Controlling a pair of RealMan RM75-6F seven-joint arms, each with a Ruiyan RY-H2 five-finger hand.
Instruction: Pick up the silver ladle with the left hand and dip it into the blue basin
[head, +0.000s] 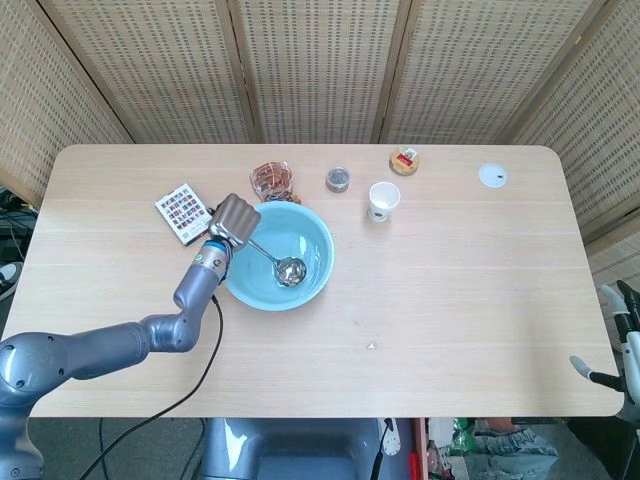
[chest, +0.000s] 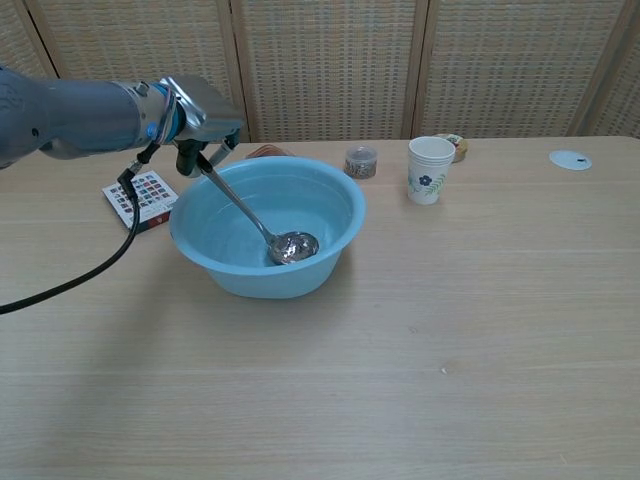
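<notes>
My left hand (head: 233, 220) (chest: 203, 125) grips the handle end of the silver ladle (head: 273, 259) (chest: 248, 210) just above the left rim of the blue basin (head: 312, 287) (chest: 332, 262). The handle slopes down to the right into the basin. The ladle's bowl (head: 291, 271) (chest: 293, 247) rests low inside the basin, near its bottom. The basin stands left of the table's middle. Only a small part of my right hand (head: 622, 350) shows at the right edge of the head view, off the table; its fingers are not clear.
A patterned card box (head: 182, 212) (chest: 143, 198) lies left of the basin. Behind the basin are a brown wrapped snack (head: 270, 179), a small dark jar (head: 338, 179) (chest: 360, 161), a paper cup (head: 383, 201) (chest: 430, 169), a round tin (head: 405, 160) and a white lid (head: 491, 175) (chest: 570, 159).
</notes>
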